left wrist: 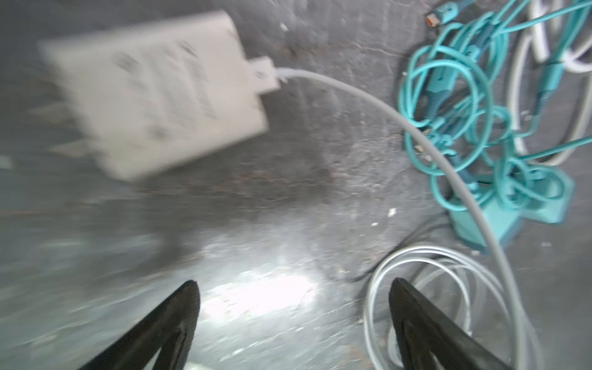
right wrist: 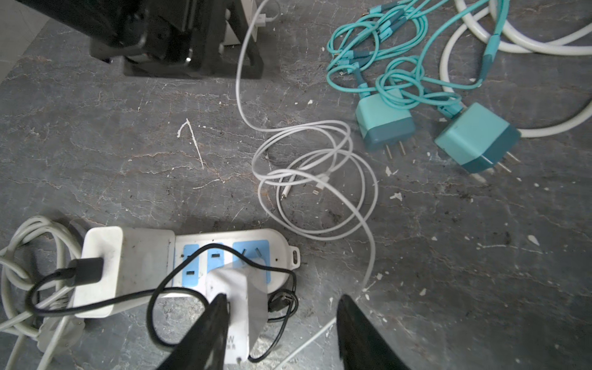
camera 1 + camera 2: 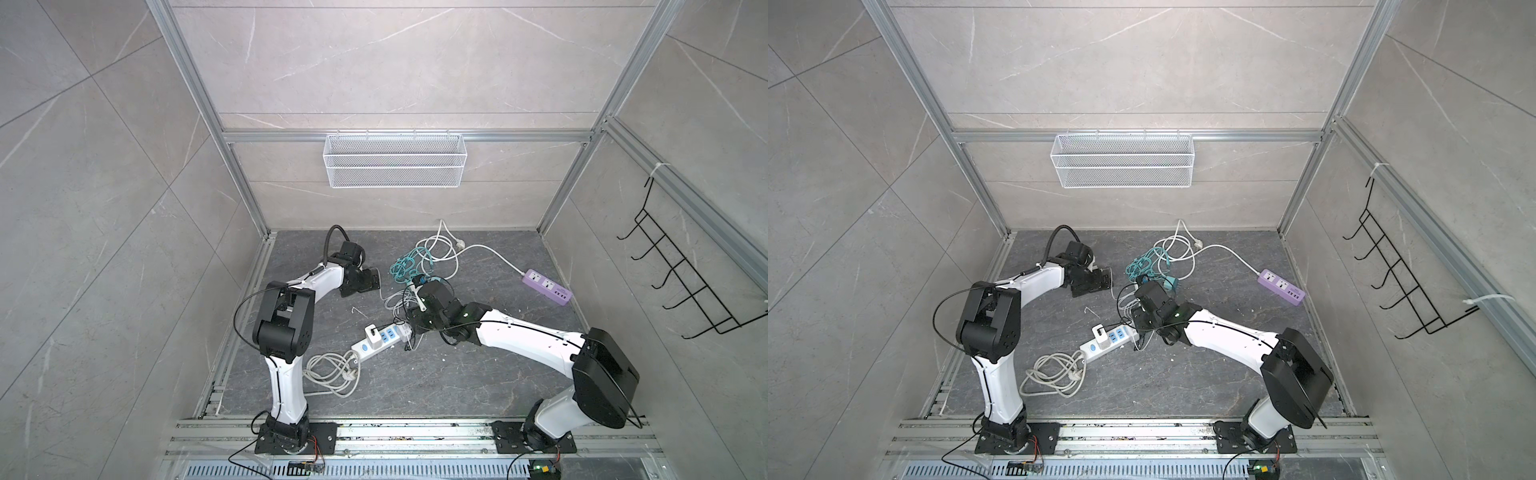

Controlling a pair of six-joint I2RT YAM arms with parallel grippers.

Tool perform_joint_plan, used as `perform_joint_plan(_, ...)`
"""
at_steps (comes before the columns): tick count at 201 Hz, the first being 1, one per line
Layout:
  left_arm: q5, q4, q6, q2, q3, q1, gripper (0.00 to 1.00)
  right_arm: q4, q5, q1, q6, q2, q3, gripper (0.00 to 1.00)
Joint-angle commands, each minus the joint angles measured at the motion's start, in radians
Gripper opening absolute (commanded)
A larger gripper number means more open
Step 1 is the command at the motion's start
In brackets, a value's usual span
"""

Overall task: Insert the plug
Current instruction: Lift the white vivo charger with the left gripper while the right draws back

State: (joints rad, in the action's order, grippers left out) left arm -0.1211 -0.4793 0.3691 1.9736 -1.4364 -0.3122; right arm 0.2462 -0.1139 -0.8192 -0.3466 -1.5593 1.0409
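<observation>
As I look in, dark scuffed stone floor (image 3: 478, 374), grey tile walls (image 3: 83, 208) round it; L gripper (image 1: 293, 285) fingers wide apart, empty; R gripper (image 2: 282, 299) fingers apart, white plug (image 2: 243, 288) by one finger (image 2: 214, 320), on pwr strip (image 2: 279, 247).

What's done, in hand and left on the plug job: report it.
Done: one white charger with a black lead sits in the power strip. In hand: a second white adapter stands at the strip's blue sockets between the right gripper's open jaws; seated or not, I cannot tell. Left: the left gripper is open and empty, a third adapter lying loose ahead.
</observation>
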Motion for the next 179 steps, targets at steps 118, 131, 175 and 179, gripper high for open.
perform_joint_plan(118, 0.188, -0.134, -0.975, 0.146, -0.281, 0.042, 0.95, 0.068, 0.022, 0.016, 0.022, 0.007, 0.092, 0.57)
perform_joint_plan(131, 0.166, -0.172, -0.988, 0.178, -0.33, 0.052, 0.91, 0.075, 0.022, 0.018, 0.016, 0.017, 0.094, 0.57)
perform_joint_plan(175, 0.106, -0.224, -0.998, 0.245, -0.398, 0.068, 0.87, 0.103, 0.006, 0.026, 0.004, 0.058, 0.086, 0.57)
perform_joint_plan(179, 0.102, -0.228, -0.999, 0.25, -0.402, 0.07, 0.86, 0.105, 0.004, 0.027, 0.004, 0.063, 0.085, 0.57)
